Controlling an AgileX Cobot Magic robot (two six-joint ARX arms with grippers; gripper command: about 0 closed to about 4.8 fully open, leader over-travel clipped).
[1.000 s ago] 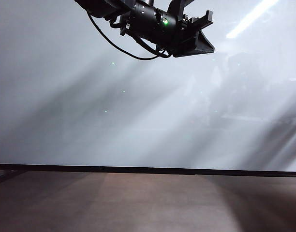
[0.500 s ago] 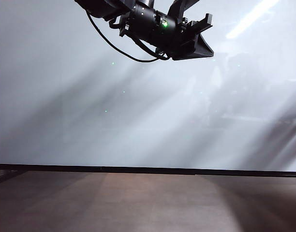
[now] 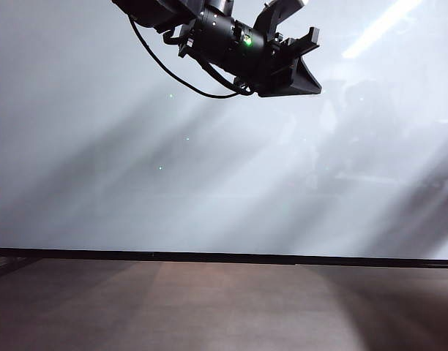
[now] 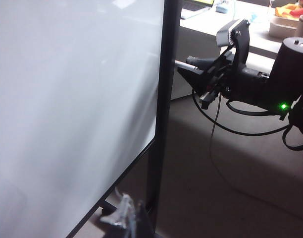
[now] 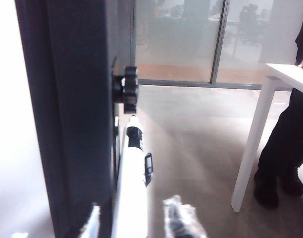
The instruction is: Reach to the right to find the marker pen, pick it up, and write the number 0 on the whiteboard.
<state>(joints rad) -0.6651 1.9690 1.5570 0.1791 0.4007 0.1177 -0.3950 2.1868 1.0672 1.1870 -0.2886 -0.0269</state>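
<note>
right gripper (clear-padded jaws part open) flanks the slim white-barrelled marker pen beside the glossy whiteboard; left gripper state unclear.

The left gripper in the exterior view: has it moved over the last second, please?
Yes, slightly: the left gripper has tilted downward, toward the whiteboard's black bottom edge.

whiteboard: 1 | marker pen: 1 | arms: 2
</note>
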